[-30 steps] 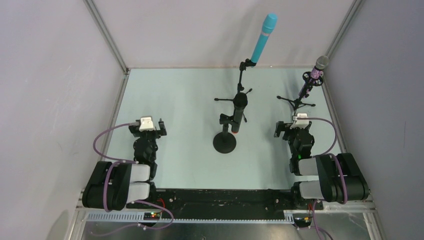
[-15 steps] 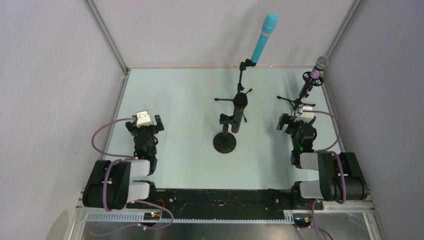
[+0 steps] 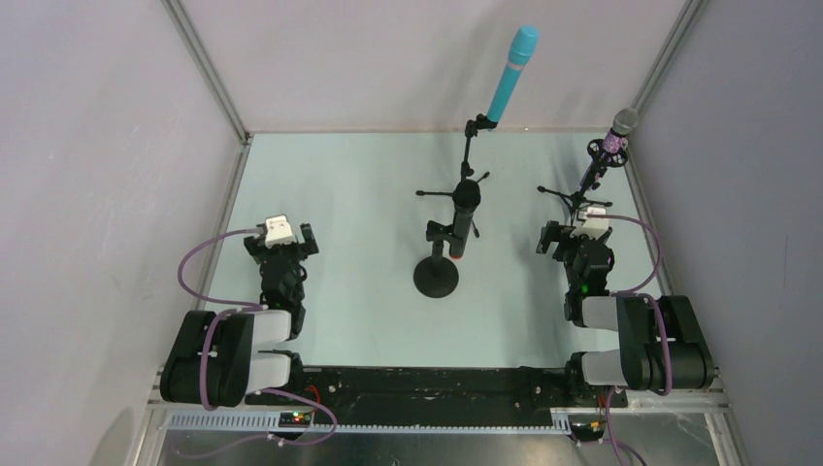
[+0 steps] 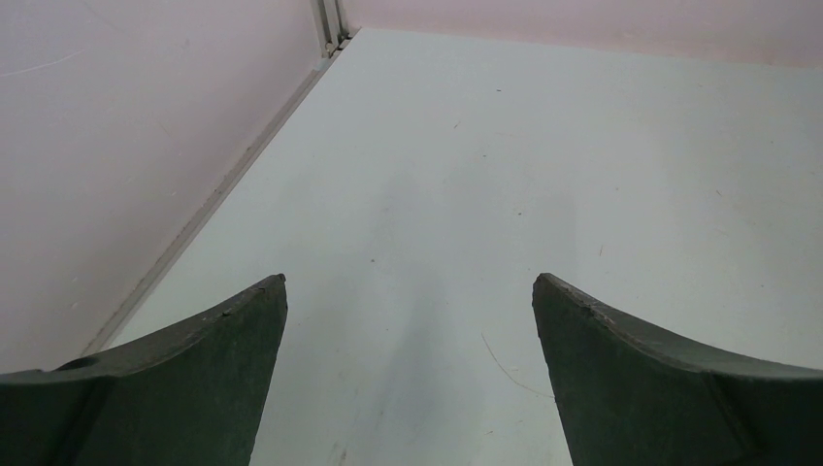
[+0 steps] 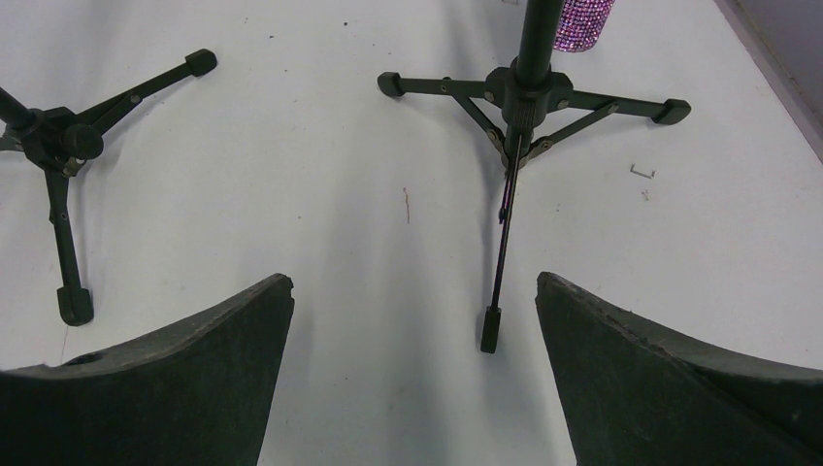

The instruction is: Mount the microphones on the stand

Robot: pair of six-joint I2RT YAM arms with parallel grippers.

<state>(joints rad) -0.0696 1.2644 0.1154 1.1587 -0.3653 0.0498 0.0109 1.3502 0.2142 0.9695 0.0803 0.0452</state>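
A turquoise microphone (image 3: pixel 511 74) sits tilted in the clip of a tripod stand (image 3: pixel 468 160) at the back middle. A purple glittery microphone (image 3: pixel 611 144) with a silver mesh head sits in a tripod stand (image 3: pixel 579 197) at the back right; its purple end (image 5: pixel 582 24) and the stand's legs (image 5: pixel 529 97) show in the right wrist view. A black microphone with an orange end (image 3: pixel 462 221) stands in a round-base stand (image 3: pixel 436 277) at the middle. My left gripper (image 3: pixel 281 238) is open and empty at the near left. My right gripper (image 3: pixel 575 236) is open and empty, just in front of the purple microphone's stand.
The pale table (image 3: pixel 349 204) is walled by grey panels on the left, back and right. The other tripod's legs (image 5: pixel 58 155) show at the left of the right wrist view. A small staple-like bit (image 5: pixel 641 172) lies right of the purple microphone's stand.
Both arms moved slightly forward, away from their bases, between one second and half a second ago, and have held still since. The microphones and stands have not moved.
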